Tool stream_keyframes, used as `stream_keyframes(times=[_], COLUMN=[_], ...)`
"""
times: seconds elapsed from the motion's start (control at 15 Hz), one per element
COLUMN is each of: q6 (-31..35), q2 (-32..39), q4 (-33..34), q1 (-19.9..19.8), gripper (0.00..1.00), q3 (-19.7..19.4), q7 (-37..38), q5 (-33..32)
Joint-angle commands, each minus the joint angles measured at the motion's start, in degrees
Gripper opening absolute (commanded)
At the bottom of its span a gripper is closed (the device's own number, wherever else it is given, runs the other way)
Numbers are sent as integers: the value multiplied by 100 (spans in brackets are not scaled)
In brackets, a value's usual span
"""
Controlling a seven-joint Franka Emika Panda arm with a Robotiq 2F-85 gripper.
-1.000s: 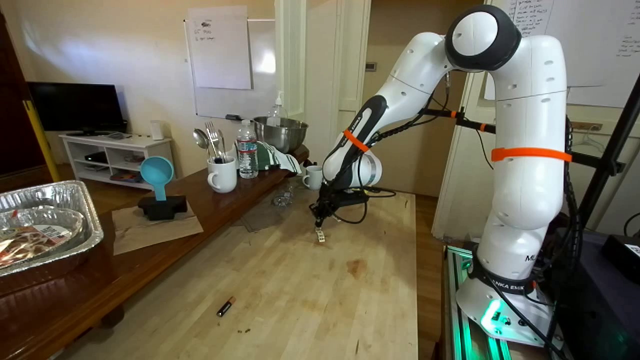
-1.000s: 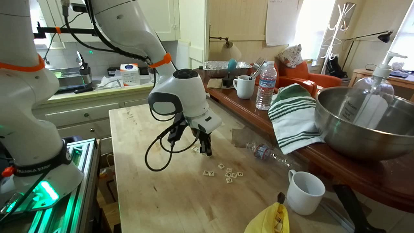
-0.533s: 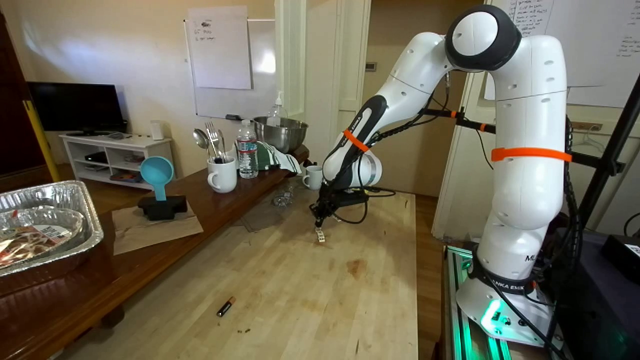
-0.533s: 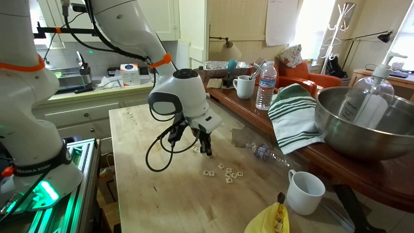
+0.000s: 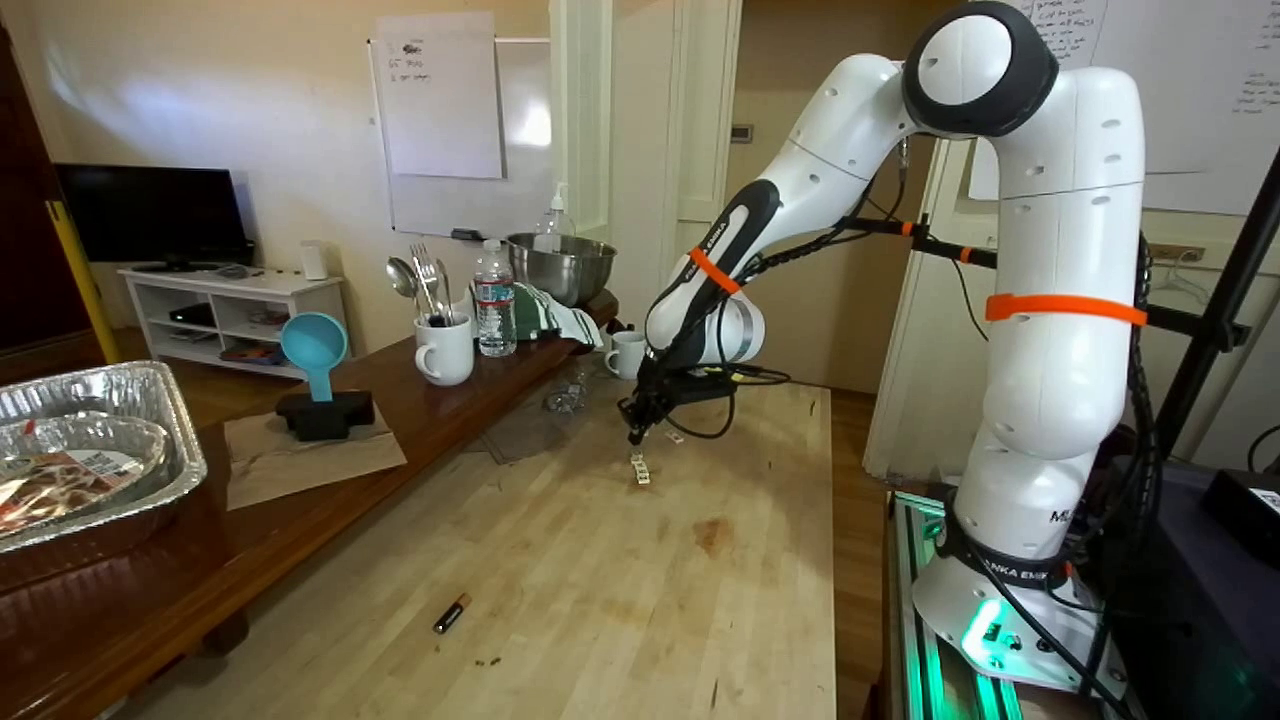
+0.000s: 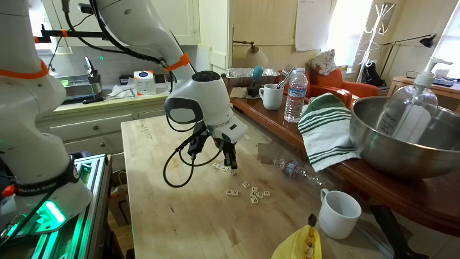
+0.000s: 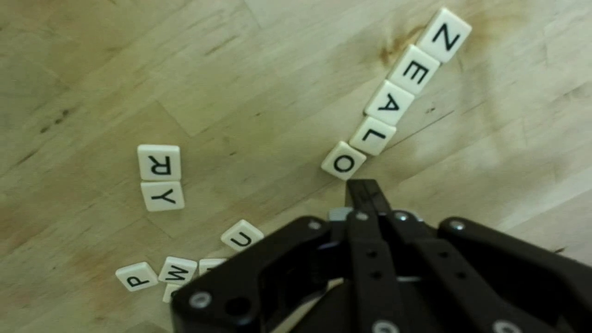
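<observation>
My gripper (image 7: 363,182) is shut, its two fingertips pressed together with nothing seen between them. It stands just above the wooden table in both exterior views (image 5: 636,438) (image 6: 231,166). In the wrist view its tips are nearest to the O tile (image 7: 343,160), at the lower end of a slanted row. The row continues up with an L tile (image 7: 373,135), an A tile (image 7: 389,102), an E tile (image 7: 414,70) and a Z- or N-like tile (image 7: 445,35). An R tile (image 7: 159,163) touches a Y tile (image 7: 163,196) at left. A U tile (image 7: 242,235) and a P tile (image 7: 137,276) lie lower; the arm partly hides others there.
A white mug (image 6: 339,214), a yellow pouch (image 6: 296,246) and a lying plastic bottle (image 6: 293,169) are on the table. A battery (image 5: 452,613) lies on it too. A raised brown counter (image 5: 370,430) runs alongside, bearing a steel bowl (image 6: 402,158) and a standing bottle (image 6: 296,95).
The gripper has risen slightly off the tile row, and the arm has shifted a little with it. More of the row now shows beneath the fingertips. The tiles show no clear movement.
</observation>
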Motion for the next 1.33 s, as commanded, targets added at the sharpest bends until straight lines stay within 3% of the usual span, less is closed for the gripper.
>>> stream_keyframes(times=[0.0,0.73,1.13,1.27], q6=[-308,-275,-1273,-1757], q2=[-220,84,218,226], q4=[-34,570,1068,1188], q1=[-126,-328,-935,-1037], gripper=[0,0,0,0], q3=[51,-502,36,46], q7=[-151,-125,-2162,-2709], q5=[86,-153,243,176])
